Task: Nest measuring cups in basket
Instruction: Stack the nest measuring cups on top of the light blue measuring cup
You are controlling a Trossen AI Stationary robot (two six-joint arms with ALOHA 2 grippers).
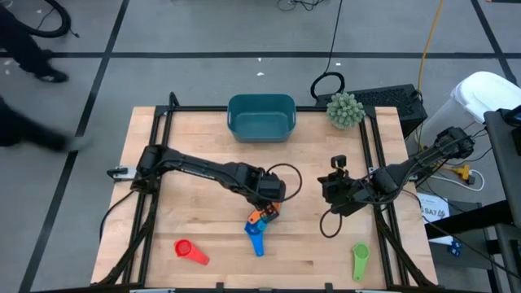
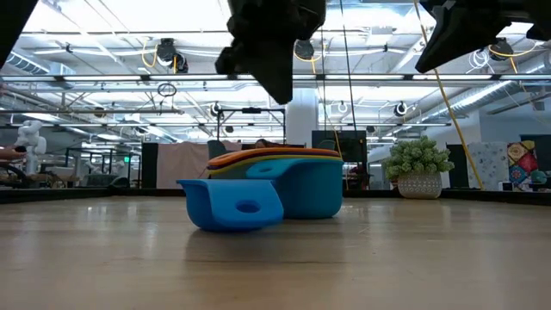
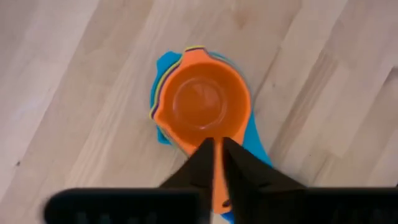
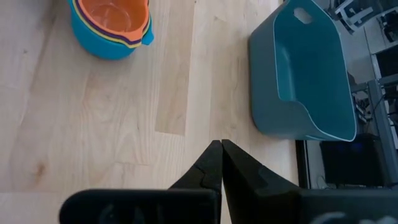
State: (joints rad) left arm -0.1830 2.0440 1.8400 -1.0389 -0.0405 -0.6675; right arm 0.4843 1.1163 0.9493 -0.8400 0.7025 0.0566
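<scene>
Covering most of the high view, light wood table (image 1: 203, 244) framed by black rails, grey floor around it. Basket (image 1: 260, 116) sits at the far edge, centre; plant ball (image 1: 345, 109) just right of it. Low view adds the room: ceiling lights, racks, plant pot on the right.

Cup stack (image 1: 259, 221) lies mid-table toward the near side, orange cup (image 3: 202, 106) on top, blue at the bottom. Left gripper (image 3: 217, 163) is over it, fingers nearly shut above the orange cup's handle. Low view shows the stack (image 2: 267, 196) flat on the wood, layered rims visible.

Right gripper (image 4: 221, 158) hovers right of centre, fingers pressed together, holding nothing. Its wrist view catches both stack and basket (image 4: 298, 74), well apart.

Red cup (image 1: 190, 251) near the front left, green cup (image 1: 360, 260) at the front right edge, both only in the high view. Bare wood between stack and basket.
</scene>
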